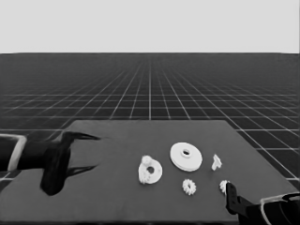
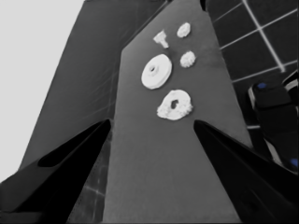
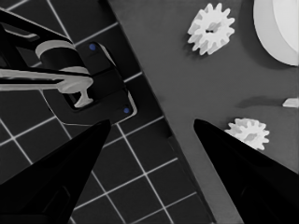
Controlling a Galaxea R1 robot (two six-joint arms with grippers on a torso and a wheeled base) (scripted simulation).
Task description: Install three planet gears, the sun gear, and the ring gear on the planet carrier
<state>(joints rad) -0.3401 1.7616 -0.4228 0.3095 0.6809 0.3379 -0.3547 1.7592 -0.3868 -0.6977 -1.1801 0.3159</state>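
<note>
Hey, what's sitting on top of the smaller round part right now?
White toothed gears sit on the smaller round part, one clearly at its far-left rim, others bunched around the ring. Their exact count is unclear. Its central hole stays open; the larger round part lies apart.

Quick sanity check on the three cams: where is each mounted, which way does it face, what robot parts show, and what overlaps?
Head: above the near edge, looking down across the table to the horizon; left gripper at left, right gripper lower right.
Left wrist: on the waiting left arm, looking along the table; own fingers open.
Right wrist: looks at the table corner and floor grid; own fingers open.
Shared: the larger round part, in head and left wrist views.
</note>
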